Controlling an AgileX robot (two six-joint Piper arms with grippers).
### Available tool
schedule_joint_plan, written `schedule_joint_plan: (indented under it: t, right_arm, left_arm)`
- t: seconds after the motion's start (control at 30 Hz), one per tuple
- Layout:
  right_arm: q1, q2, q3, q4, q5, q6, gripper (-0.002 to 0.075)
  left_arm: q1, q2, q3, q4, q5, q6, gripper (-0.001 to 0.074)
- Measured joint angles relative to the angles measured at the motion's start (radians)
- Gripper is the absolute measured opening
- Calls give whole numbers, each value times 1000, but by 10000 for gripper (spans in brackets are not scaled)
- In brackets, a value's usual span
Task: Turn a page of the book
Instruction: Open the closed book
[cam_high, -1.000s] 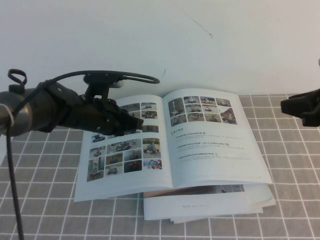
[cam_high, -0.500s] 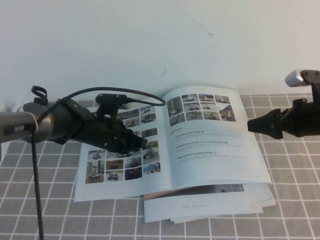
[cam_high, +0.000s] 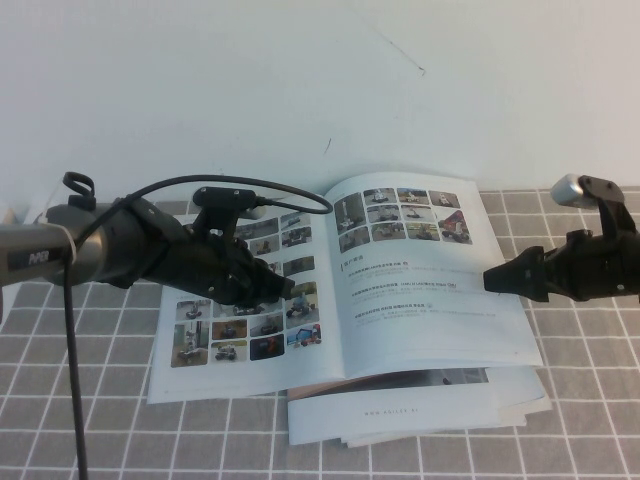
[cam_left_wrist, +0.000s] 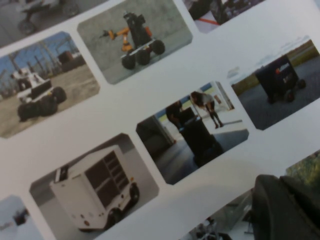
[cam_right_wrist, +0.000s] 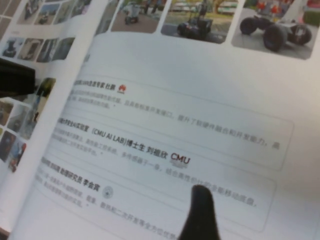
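Observation:
The book (cam_high: 345, 360) lies open on the checked table. Its left sheet (cam_high: 215, 325) is a full grid of photos. The page (cam_high: 430, 300) on the right has three rows of photos above lines of text. My left gripper (cam_high: 287, 286) is shut and rests on the left sheet near the spine; in the left wrist view (cam_left_wrist: 287, 207) its dark tip sits on the photo grid (cam_left_wrist: 150, 110). My right gripper (cam_high: 490, 281) is open and its tip is at the page's right edge. In the right wrist view its tip (cam_right_wrist: 200, 212) is over the text lines (cam_right_wrist: 190, 135).
A smaller stack of white sheets (cam_high: 400, 418) sticks out under the book's near edge. A black cable (cam_high: 260, 184) arcs over the left arm. A white wall (cam_high: 300, 80) stands right behind the book. Grey checked cloth (cam_high: 90, 420) shows around it.
My right gripper has come in from the far right, lowered, and reached the page's right edge. My left gripper shifted down and right on the left sheet a second ago and has since held still.

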Motion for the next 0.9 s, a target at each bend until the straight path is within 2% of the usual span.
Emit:
schedule_joint_plan:
  t: [0.57, 0.9]
  right_arm:
    - [1, 47, -2, 7, 36, 0, 520]
    - [1, 68, -17, 59, 169, 0, 520]
  left_arm:
    - [0, 0, 0, 0, 0, 0, -4]
    - [0, 0, 0, -4, 0, 2, -4]
